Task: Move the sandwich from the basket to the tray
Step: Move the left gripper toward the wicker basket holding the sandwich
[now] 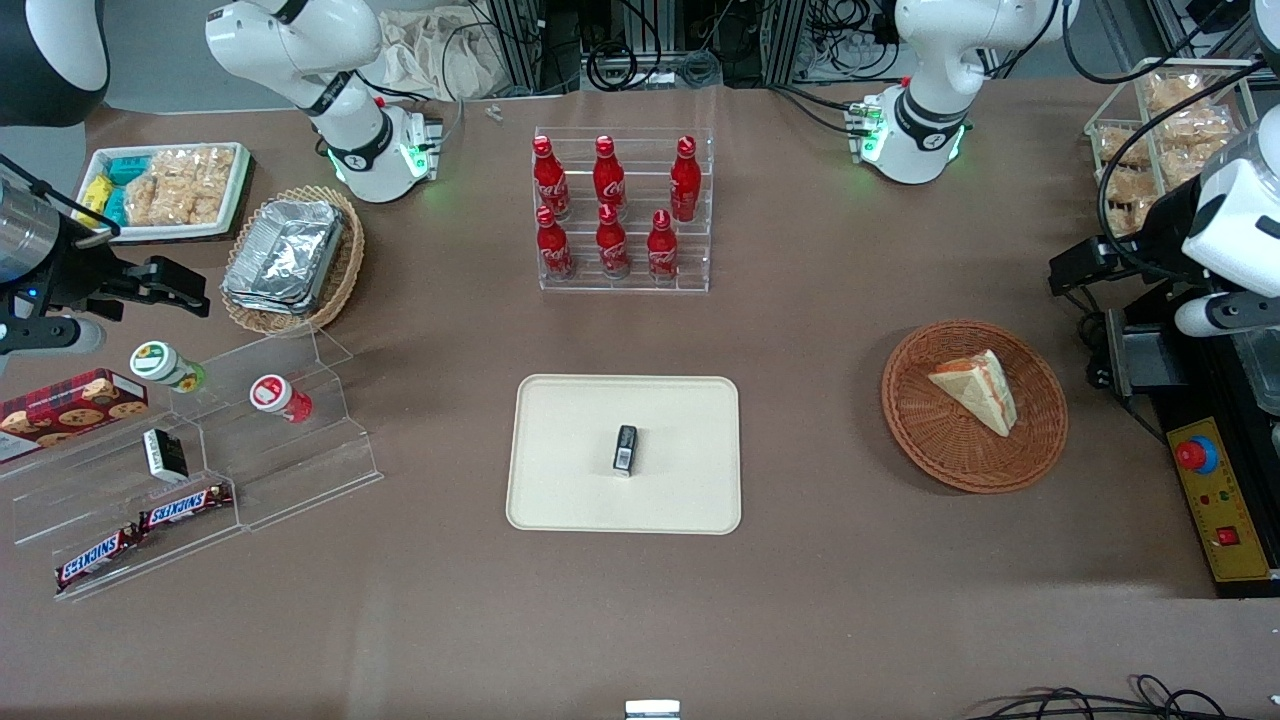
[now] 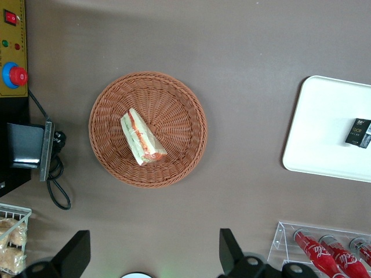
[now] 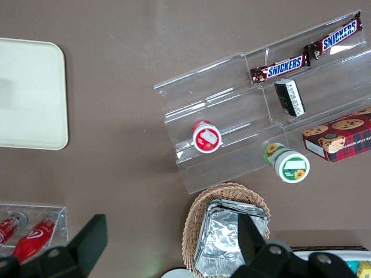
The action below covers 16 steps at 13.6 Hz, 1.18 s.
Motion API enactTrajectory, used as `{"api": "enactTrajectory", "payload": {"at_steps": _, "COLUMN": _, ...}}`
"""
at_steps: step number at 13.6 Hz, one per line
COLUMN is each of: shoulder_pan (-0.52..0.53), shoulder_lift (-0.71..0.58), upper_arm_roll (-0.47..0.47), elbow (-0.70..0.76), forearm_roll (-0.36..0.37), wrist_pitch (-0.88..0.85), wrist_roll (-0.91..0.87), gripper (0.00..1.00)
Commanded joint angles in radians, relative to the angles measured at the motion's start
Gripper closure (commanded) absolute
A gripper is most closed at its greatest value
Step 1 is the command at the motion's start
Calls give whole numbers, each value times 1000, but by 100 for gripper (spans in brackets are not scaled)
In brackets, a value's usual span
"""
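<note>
Brown table (image 1: 820, 330), sandwich (image 1: 975, 392) in basket (image 1: 920, 430) at front view's right, pincer (image 2: 153, 255) wide open high above it; off-center descent could crush bread or snag wicker.

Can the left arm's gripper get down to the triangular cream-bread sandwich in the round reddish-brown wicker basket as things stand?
Probably yes. The sandwich lies uncovered and alone in the basket, nothing over it. The gripper hangs above, open, fingers spread wider than the wedge.
</note>
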Motion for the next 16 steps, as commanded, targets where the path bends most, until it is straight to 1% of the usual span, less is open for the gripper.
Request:
{"api": "enactTrajectory", "payload": {"at_steps": 1, "shoulder_pan": -7, "shoulder_lift": -21, "upper_arm_roll": 12, "elbow": 15, "forearm_roll": 4, "wrist_pitch": -33, "wrist_roll": 18, "gripper": 0}}
{"api": "enactTrajectory", "payload": {"at_steps": 2, "shoulder_pan": -7, "shoulder_lift": -15, "upper_arm_roll": 12, "elbow": 19, "forearm_roll": 6, "wrist_pitch": -35, "wrist_roll": 17, "gripper": 0}}
{"api": "enactTrajectory", "payload": {"at_steps": 3, "shoulder_pan": -8, "shoulder_lift": -6, "upper_arm_roll": 10, "elbow": 15, "forearm_roll": 24, "wrist_pitch": -35, "wrist_roll": -5, "gripper": 0}}
{"api": "enactTrajectory", "payload": {"at_steps": 4, "shoulder_pan": -10, "shoulder_lift": 3, "upper_arm_roll": 9, "elbow": 15, "forearm_roll": 54, "wrist_pitch": -35, "wrist_roll": -87, "gripper": 0}}
{"api": "enactTrajectory", "payload": {"at_steps": 6, "shoulder_pan": -1, "shoulder_lift": -6, "upper_arm_roll": 15, "elbow": -5, "forearm_roll": 36, "wrist_pitch": -35, "wrist_roll": -259, "gripper": 0}}
{"api": "enactTrajectory", "payload": {"at_steps": 7, "shoulder_pan": 13, "shoulder_lift": -12, "upper_arm_roll": 17, "elbow": -40, "forearm_roll": 21, "wrist_pitch": -33, "wrist_roll": -343, "gripper": 0}}
{"api": "enactTrajectory", "payload": {"at_steps": 9, "shoulder_pan": 44, "shoulder_lift": -43, "upper_arm_roll": 18, "elbow": -153, "forearm_roll": 29, "wrist_pitch": 19, "wrist_roll": -436, "gripper": 0}}
{"api": "enactTrajectory", "payload": {"at_steps": 12, "shoulder_pan": 123, "shoulder_lift": -156, "upper_arm_roll": 18, "elbow": -439, "forearm_roll": 29, "wrist_pitch": 244, "wrist_roll": -496, "gripper": 0}}
{"api": "enactTrajectory", "payload": {"at_steps": 13, "shoulder_pan": 145, "shoulder_lift": -166, "upper_arm_roll": 20, "elbow": -511, "forearm_roll": 30, "wrist_pitch": 311, "wrist_roll": -529, "gripper": 0}}
{"api": "enactTrajectory", "payload": {"at_steps": 16, "shoulder_pan": 153, "shoulder_lift": -132, "upper_arm_roll": 21, "elbow": -669, "forearm_roll": 24, "wrist_pitch": 525, "wrist_roll": -684, "gripper": 1}}
